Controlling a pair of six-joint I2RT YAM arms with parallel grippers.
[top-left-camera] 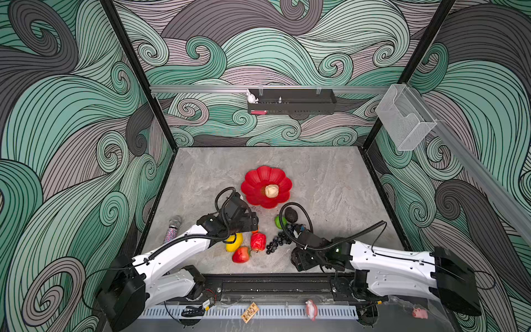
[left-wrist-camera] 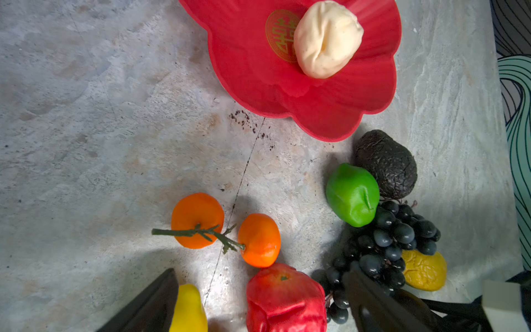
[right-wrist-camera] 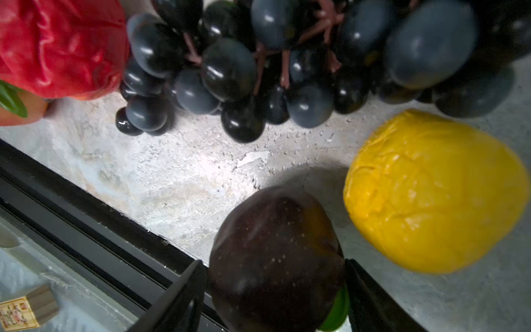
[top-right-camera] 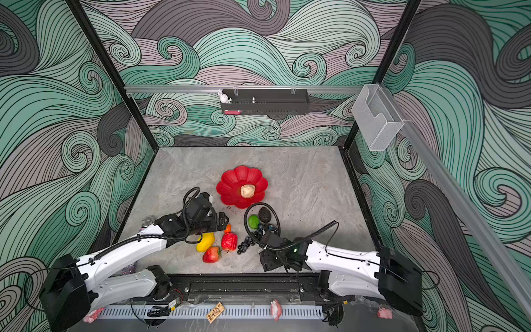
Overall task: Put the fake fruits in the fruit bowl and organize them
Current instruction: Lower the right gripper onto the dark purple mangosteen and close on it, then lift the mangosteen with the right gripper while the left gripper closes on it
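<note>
Bowl (top-left-camera: 253, 184): mid-table, bun (top-left-camera: 271, 191) lying at its centre.
Left gripper (left-wrist-camera: 260, 276): jaws spread wide, empty, above oranges and red pepper.
Right gripper (right-wrist-camera: 273, 263): fingers flank mangosteen (right-wrist-camera: 275, 230); clamped or not, cannot tell.
Loose fruit: oranges (left-wrist-camera: 198, 218), lime (left-wrist-camera: 352, 195), avocado (left-wrist-camera: 386, 163), grapes (left-wrist-camera: 396, 235) on table (left-wrist-camera: 100, 143) beside bowl.

left fingers (left-wrist-camera: 149, 304) wide apart, reaching forward | right fingers (right-wrist-camera: 178, 301) partly closed, angled downward
</note>
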